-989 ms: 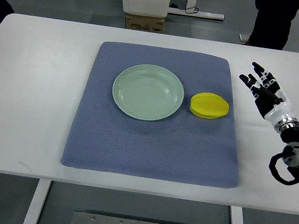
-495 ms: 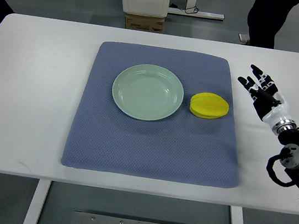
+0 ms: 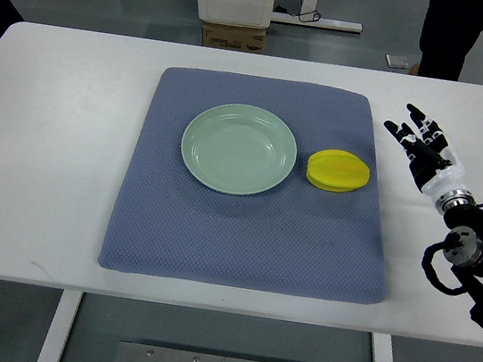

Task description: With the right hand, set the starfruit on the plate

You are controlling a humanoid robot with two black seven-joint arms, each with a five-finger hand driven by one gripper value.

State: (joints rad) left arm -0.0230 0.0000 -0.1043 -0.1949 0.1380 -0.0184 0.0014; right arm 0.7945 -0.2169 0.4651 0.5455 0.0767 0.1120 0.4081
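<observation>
Top view: I see the right hand (image 3: pixel 424 151) over bare table (image 3: pixel 50 136), fingers spread, holding nothing, right of the blue mat (image 3: pixel 243 235) where the starfruit (image 3: pixel 338 171) lies just beside the empty plate (image 3: pixel 239 149).

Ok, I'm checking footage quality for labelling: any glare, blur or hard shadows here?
Top view: sharp throughout, evenly lit; soft sheen only on the plate; starfruit casts a faint shadow on the mat; right hand crisp, unblurred over the white table.
</observation>
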